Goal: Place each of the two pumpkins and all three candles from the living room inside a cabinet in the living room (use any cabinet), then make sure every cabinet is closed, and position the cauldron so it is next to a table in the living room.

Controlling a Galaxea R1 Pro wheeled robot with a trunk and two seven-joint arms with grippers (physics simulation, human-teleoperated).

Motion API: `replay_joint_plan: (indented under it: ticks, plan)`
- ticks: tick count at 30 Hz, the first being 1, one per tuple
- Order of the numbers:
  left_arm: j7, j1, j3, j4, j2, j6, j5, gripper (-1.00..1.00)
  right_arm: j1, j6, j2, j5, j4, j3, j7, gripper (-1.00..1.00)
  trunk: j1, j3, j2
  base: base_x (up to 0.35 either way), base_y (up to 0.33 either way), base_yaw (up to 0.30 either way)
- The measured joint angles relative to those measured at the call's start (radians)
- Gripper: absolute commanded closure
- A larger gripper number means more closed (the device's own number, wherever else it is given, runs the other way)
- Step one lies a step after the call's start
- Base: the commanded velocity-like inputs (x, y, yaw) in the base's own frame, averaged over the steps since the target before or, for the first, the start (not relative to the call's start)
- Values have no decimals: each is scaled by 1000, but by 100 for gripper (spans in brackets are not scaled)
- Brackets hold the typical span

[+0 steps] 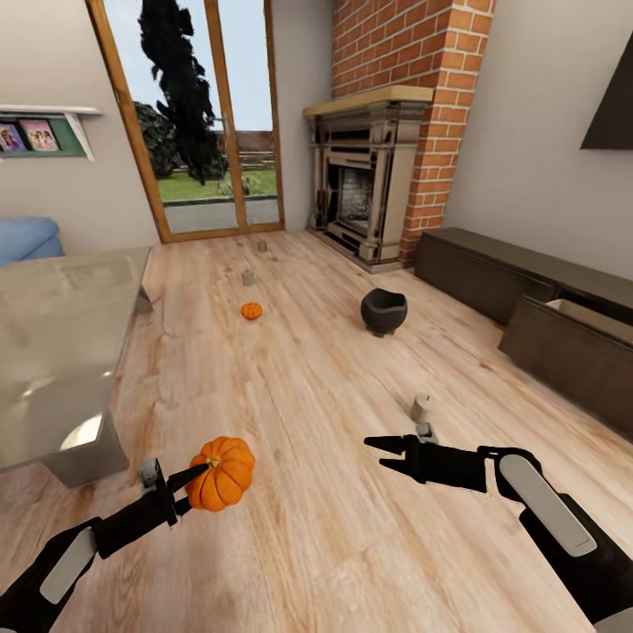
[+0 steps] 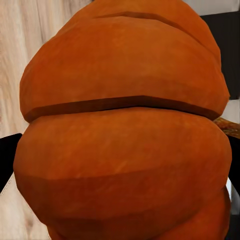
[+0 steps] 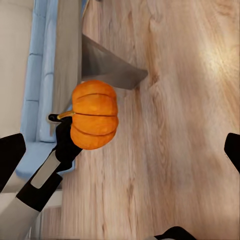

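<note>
One long brown cabinet (image 1: pixel 527 281) sits far right, its near part open. One grey table (image 1: pixel 53 352) is left. One black cauldron (image 1: pixel 384 310) stands mid-floor. Two pumpkins: the left gripper (image 1: pixel 180 486) holds the big pumpkin (image 1: pixel 220 473); the small pumpkin (image 1: pixel 251 310) lies far. Three candles (image 1: pixel 422 406) dot the floor. The right gripper (image 1: pixel 384 454) is spread wide.

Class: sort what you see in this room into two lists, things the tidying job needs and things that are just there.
Job:
big pumpkin in left claw
small pumpkin
candles
cauldron
cabinet
table

Just there:
fireplace
sofa
photos
</note>
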Motion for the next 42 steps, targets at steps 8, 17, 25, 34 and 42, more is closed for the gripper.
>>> replay_joint_plan:
  ticks: [8,17,25,34,42]
  plan:
    - [2,0,0,-1,0,4,6,100,0,0,0,0,0,0,0,-100,0,9,0,52,-4,219]
    - [3,-1,1,-1,0,6,9,100,0,0,0,0,1,0,1,-100,0,25,0,1,0,169]
    - [3,-1,0,-3,0,5,8,100,0,0,0,0,1,0,2,-100,-4,56,2,0,0,9]
    - [1,-1,-2,-4,0,4,6,100,0,0,0,0,1,0,3,-100,-7,85,4,0,0,0]
    - [2,-1,-1,-4,0,3,5,100,0,0,0,0,1,0,2,-100,-7,87,4,131,0,57]
